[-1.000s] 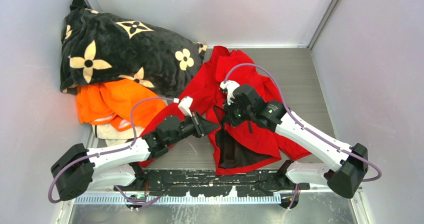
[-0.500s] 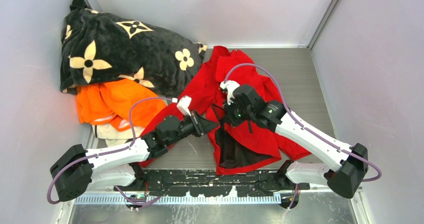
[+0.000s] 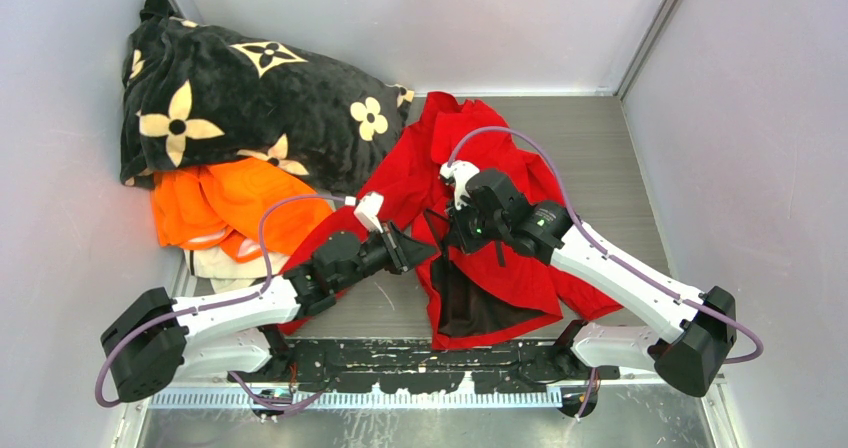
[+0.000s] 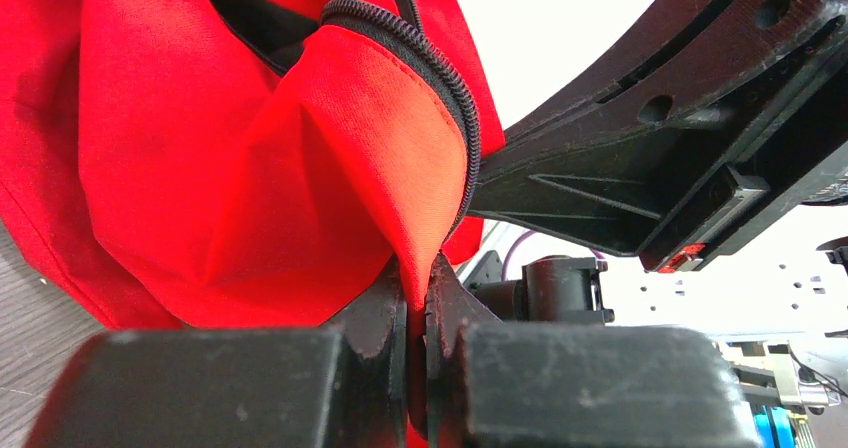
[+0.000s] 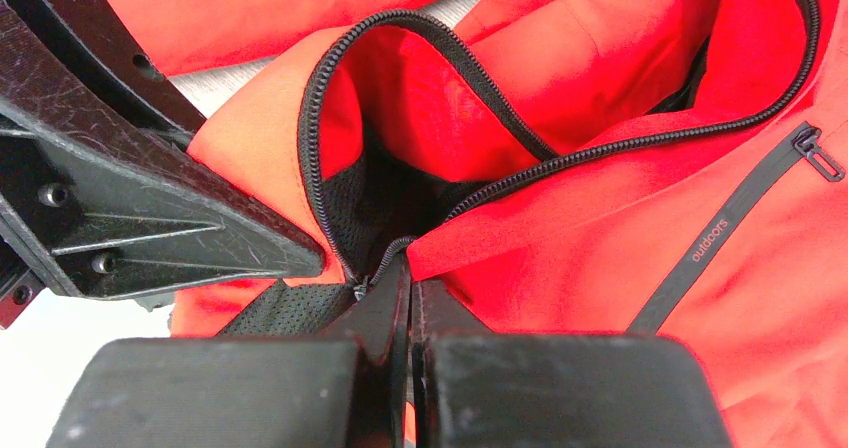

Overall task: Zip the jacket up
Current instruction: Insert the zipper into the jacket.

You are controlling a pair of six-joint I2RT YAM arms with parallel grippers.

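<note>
The red jacket lies crumpled mid-table, with its dark lining showing at the front. My left gripper is shut on a fold of red cloth right beside the black zip teeth; the cloth is pinched between its fingertips. My right gripper is shut just right of it, where the two zip tracks meet at the small slider. Red cloth shows between its jaws. The dark pocket zip runs to the right.
A black flower-patterned blanket is heaped at the back left, with an orange garment under its front. Grey walls close in on three sides. The two grippers sit almost touching; each sees the other's black body.
</note>
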